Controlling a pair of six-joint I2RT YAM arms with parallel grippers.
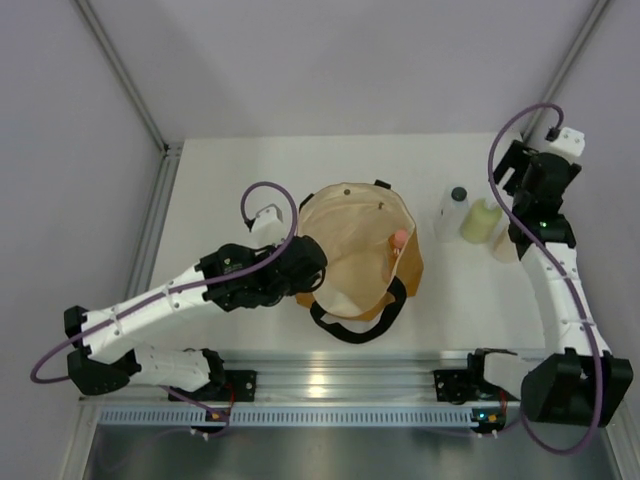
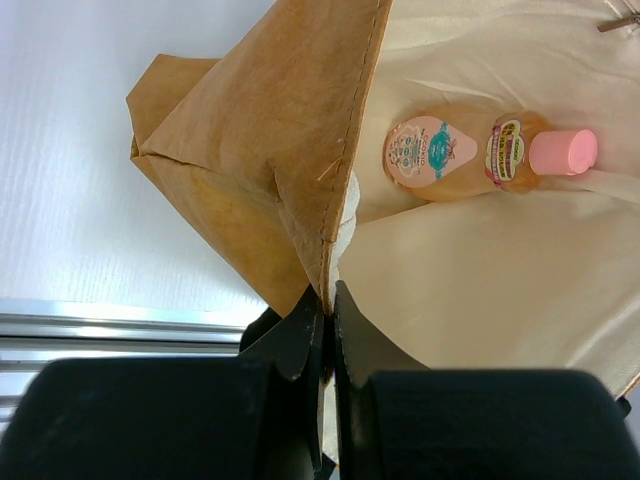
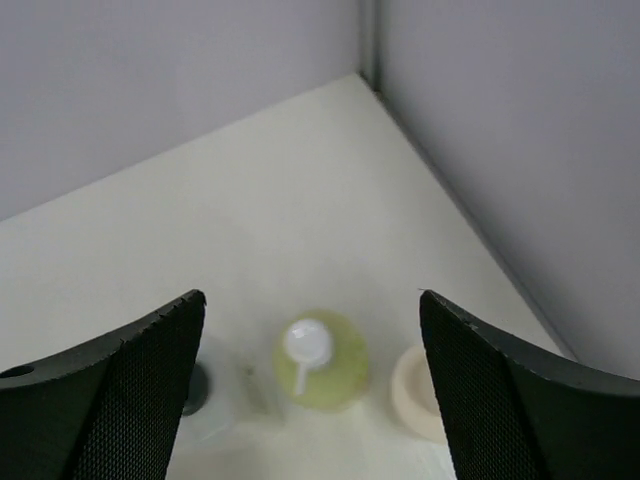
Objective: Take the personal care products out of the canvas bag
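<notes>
The tan canvas bag (image 1: 352,208) stands open at mid-table, cream lining showing. My left gripper (image 1: 308,268) is shut on its near-left rim, seen up close in the left wrist view, where the gripper (image 2: 328,300) pinches the canvas bag (image 2: 270,150). Inside lies the slim orange bottle with pink cap (image 1: 398,243) (image 2: 450,155). To the right of the bag stand the whitish dark-capped bottle (image 1: 453,213) (image 3: 200,392), the yellow-green bottle (image 1: 481,220) (image 3: 320,360) and the beige bottle (image 1: 503,246) (image 3: 420,390). My right gripper (image 1: 512,175) (image 3: 312,296) hovers open above them, holding nothing.
One of the bag's black loop handles (image 1: 355,325) droops toward the near edge. The enclosure's grey walls (image 3: 500,130) meet in a corner just behind and to the right of the standing bottles. A metal rail (image 1: 330,380) runs along the table's front.
</notes>
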